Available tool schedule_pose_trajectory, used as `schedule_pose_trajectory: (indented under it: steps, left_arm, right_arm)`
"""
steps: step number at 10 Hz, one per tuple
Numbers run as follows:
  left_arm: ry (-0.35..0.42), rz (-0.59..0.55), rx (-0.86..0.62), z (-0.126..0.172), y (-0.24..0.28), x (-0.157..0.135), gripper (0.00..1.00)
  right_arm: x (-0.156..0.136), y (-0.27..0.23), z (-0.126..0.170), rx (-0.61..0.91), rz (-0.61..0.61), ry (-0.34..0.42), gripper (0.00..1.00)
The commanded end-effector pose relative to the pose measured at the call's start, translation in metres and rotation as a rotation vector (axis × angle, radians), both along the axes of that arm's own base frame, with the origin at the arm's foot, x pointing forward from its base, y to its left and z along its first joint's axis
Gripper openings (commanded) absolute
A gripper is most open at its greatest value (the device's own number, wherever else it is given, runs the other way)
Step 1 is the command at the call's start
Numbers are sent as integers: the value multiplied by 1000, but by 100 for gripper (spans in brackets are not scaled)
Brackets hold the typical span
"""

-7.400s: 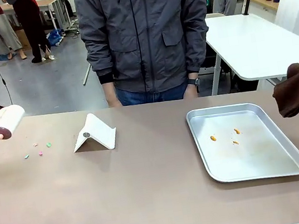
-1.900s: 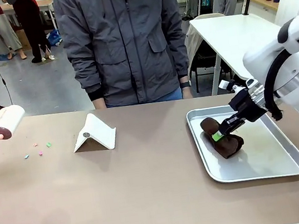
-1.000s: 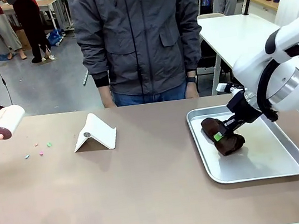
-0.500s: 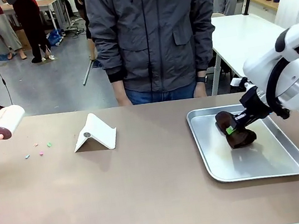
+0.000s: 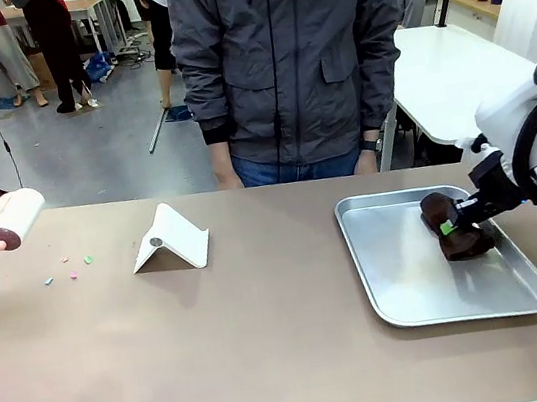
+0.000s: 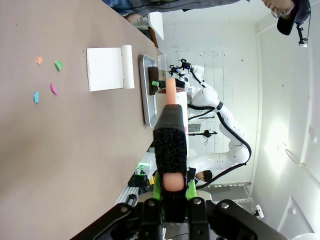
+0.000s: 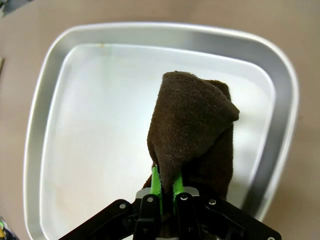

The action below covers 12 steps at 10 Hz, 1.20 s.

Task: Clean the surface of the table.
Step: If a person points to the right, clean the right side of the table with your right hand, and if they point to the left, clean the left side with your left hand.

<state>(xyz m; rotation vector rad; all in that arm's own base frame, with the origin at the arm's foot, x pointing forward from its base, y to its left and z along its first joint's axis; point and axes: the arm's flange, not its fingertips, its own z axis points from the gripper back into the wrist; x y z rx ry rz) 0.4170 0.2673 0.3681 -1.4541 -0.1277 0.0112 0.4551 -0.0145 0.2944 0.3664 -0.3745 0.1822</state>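
The brownish table [image 5: 269,342] bears a few small coloured paper scraps [image 5: 68,270] near its left end. A silver tray [image 5: 397,313] lies at the right. My right gripper [image 5: 451,225] is shut on a dark brown cloth [image 5: 461,235] and presses it onto the tray's right half. In the right wrist view the cloth [image 7: 192,125] hangs folded from the gripper [image 7: 165,189] over the tray [image 7: 160,30]. My left gripper [image 6: 172,189] is shut on the handle of a lint roller [image 6: 171,100]. The roller [image 5: 6,221] hovers at the table's left end, and the scraps [image 6: 47,75] lie ahead of it.
A white folded stand [image 5: 170,239] sits left of centre, between the scraps and the tray. A person in a grey jacket [image 5: 292,56] stands at the far edge with hands down. White-topped tables [image 5: 452,72] stand behind on the right.
My right gripper has dragged the brown cloth from the tray's left part to its right part. The person has stepped to the right. The lint roller has not moved.
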Motion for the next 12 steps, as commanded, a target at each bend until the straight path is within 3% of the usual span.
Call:
schedule_pose_trajectory:
  steps: [1,3,6,8,12]
  left_arm:
    - [-3,-3,-2,3,0,-1,16]
    - [-3,-3,-2,3,0,-1,16]
    - [-3,-3,-2,3,0,-1,16]
    - [-3,-3,-2,3,0,-1,16]
    - [-3,-3,-2,3,0,-1,16]
  right_arm:
    - [-12,-17,-3,25,-48,-15,9]
    - [-16,-26,6,193,-17,-50,9]
    - [-20,-45,17,567,-1,-90,9]
    - [-23,-58,20,793,-11,-63,9]
    - [-37,-81,37,1320,138,20,9]
